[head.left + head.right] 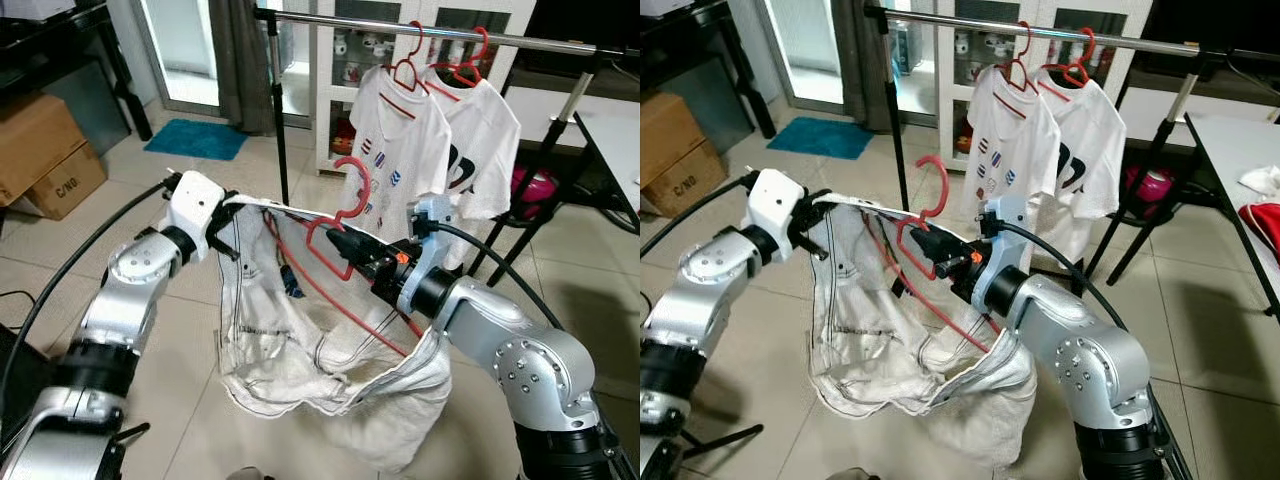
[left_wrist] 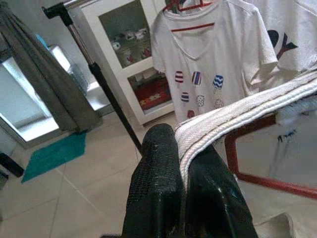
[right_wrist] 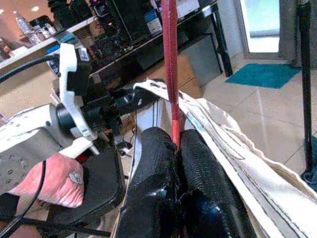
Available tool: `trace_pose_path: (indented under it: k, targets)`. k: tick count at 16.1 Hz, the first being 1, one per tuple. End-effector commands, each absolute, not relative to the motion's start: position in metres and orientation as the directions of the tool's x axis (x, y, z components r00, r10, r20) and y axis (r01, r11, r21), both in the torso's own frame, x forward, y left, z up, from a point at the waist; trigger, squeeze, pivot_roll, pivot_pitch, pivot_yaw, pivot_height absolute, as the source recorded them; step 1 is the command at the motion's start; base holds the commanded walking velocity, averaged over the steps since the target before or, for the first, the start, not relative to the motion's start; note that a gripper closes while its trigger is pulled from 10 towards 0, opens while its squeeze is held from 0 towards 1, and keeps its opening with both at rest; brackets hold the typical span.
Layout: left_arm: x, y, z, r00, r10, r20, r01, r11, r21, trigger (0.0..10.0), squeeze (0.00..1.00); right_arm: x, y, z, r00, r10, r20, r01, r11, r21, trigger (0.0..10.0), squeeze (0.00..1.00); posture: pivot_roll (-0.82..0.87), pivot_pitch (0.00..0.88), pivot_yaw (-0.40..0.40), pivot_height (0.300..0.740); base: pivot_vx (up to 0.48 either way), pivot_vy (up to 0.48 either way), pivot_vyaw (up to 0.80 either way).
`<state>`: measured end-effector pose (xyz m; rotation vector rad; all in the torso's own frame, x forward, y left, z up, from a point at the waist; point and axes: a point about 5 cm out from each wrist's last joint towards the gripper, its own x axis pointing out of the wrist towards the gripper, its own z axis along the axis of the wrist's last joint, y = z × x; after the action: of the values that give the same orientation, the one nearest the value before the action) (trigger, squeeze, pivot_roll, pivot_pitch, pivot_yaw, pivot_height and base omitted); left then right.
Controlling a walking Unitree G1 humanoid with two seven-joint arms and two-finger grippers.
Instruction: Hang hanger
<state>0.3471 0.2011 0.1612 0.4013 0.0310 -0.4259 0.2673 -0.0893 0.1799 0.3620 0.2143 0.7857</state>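
A red hanger [image 1: 345, 215] stands half inside a white garment [image 1: 300, 350], its hook up. My right gripper [image 1: 335, 243] is shut on the hanger's neck; in the right wrist view the red stem [image 3: 171, 74] rises from between the black fingers [image 3: 153, 163]. My left gripper [image 1: 228, 205] is shut on the garment's waistband edge [image 2: 233, 116] and holds it up on the left. The cloth sags between both arms. Behind stands a clothes rail [image 1: 440, 35] with two white T-shirts [image 1: 405, 140] on red hangers.
Cardboard boxes [image 1: 40, 150] sit at the far left beside a dark shelf. A teal mat [image 1: 195, 138] lies by the doorway. The rail's black upright [image 1: 278, 120] stands just behind the garment. A white table edge [image 1: 615, 140] is at the right, a glass cabinet behind.
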Motion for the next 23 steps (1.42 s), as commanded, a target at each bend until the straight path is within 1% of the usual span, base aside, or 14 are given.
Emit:
trace_pose_path:
  k: [1, 4, 6, 7, 11, 12, 14, 15, 16, 17, 18, 20, 22, 23]
  targets:
    - [0.35, 0.245, 0.174, 0.976, -0.204, -0.082, 0.22, 0.894, 0.39, 0.0, 0.0, 0.268, -0.106, 0.189, 0.747, 0.664, -0.017, -0.617, 0.703, 0.354, 0.0, 0.0, -0.06, 0.0, 0.011, 0.74, 0.0, 0.0, 0.0]
    - [0.35, 0.241, 0.175, 0.964, -0.256, -0.077, 0.266, 0.884, 0.385, 0.0, 0.0, 0.27, -0.107, 0.188, 0.753, 0.657, -0.017, -0.61, 0.709, 0.354, 0.0, 0.0, -0.06, 0.0, 0.011, 0.74, 0.0, 0.0, 0.0]
    - [0.342, 0.219, 0.167, 0.918, -0.386, -0.088, 0.39, 0.843, 0.37, 0.0, 0.0, 0.272, -0.108, 0.188, 0.763, 0.646, -0.017, -0.599, 0.717, 0.356, 0.0, 0.0, -0.06, 0.0, 0.015, 0.74, 0.0, 0.0, 0.0]
    - [0.335, 0.211, 0.161, 0.907, -0.409, -0.102, 0.416, 0.825, 0.383, 0.0, 0.0, 0.273, -0.11, 0.188, 0.776, 0.63, -0.019, -0.582, 0.729, 0.361, 0.0, 0.0, -0.06, 0.0, 0.019, 0.74, 0.0, 0.0, 0.0]
    - [0.317, 0.2, 0.15, 0.92, -0.383, -0.077, 0.379, 0.825, 0.419, 0.0, 0.0, 0.279, -0.115, 0.186, 0.812, 0.583, -0.03, -0.532, 0.759, 0.374, 0.0, 0.0, -0.05, 0.0, 0.017, 0.74, 0.0, 0.0, 0.0]
    - [0.314, 0.198, 0.146, 0.915, -0.391, -0.097, 0.394, 0.817, 0.42, 0.0, 0.0, 0.28, -0.115, 0.186, 0.815, 0.579, -0.028, -0.527, 0.76, 0.379, 0.0, 0.0, -0.04, 0.0, 0.01, 0.74, 0.0, 0.0, 0.0]
    - [0.305, 0.196, 0.12, 0.892, -0.393, -0.223, 0.451, 0.791, 0.414, 0.0, 0.0, 0.283, -0.112, 0.19, 0.812, 0.584, -0.004, -0.536, 0.748, 0.392, 0.0, 0.0, -0.04, 0.0, 0.006, 0.74, 0.0, 0.0, 0.0]
    - [0.306, 0.202, 0.109, 0.895, -0.355, -0.272, 0.443, 0.784, 0.435, 3.8, 0.0, 0.282, -0.11, 0.195, 0.799, 0.601, 0.023, -0.559, 0.728, 0.398, 0.0, 0.0, -0.04, 0.0, 0.008, 0.74, 0.0, 0.0, 0.0]
    - [0.309, 0.209, 0.107, 0.907, -0.314, -0.282, 0.414, 0.793, 0.447, 10.0, 0.0, 0.281, -0.109, 0.197, 0.789, 0.613, 0.038, -0.575, 0.715, 0.397, 0.0, 0.0, -0.05, 0.0, 0.011, 0.74, 0.0, 0.0, 0.0]
    - [0.311, 0.214, 0.111, 0.908, -0.318, -0.272, 0.411, 0.805, 0.429, 10.0, 0.26, 0.28, -0.109, 0.197, 0.789, 0.613, 0.04, -0.576, 0.715, 0.397, 0.0, 0.0, -0.05, 0.0, 0.017, 0.74, 0.0, 0.0, 0.0]
    - [0.311, 0.215, 0.114, 0.897, -0.349, -0.272, 0.436, 0.803, 0.406, 10.0, 1.0, 0.28, -0.11, 0.197, 0.793, 0.608, 0.04, -0.57, 0.719, 0.398, 0.0, 0.0, -0.05, 0.0, 0.017, 0.74, 0.0, 0.0, 0.0]
    - [0.305, 0.212, 0.115, 0.844, -0.442, -0.303, 0.531, 0.77, 0.354, 10.0, 1.0, 0.28, -0.11, 0.196, 0.799, 0.599, 0.041, -0.563, 0.723, 0.4, 0.0, 0.0, -0.05, 0.0, 0.023, 0.74, 0.0, 0.0, 0.0]
    - [0.284, 0.211, 0.117, 0.689, -0.62, -0.376, 0.719, 0.647, 0.253, 10.0, 1.0, 0.28, -0.111, 0.196, 0.8, 0.598, 0.045, -0.563, 0.724, 0.398, 0.0, 0.0, -0.05, 0.0, 0.024, 0.74, 0.0, 0.0, 0.0]
    - [0.28, 0.214, 0.121, 0.66, -0.648, -0.379, 0.746, 0.624, 0.233, 10.0, 1.0, 0.28, -0.111, 0.196, 0.799, 0.6, 0.045, -0.565, 0.723, 0.397, 0.0, 0.0, -0.05, 0.0, 0.024, 0.74, 0.0, 0.0, 0.0]
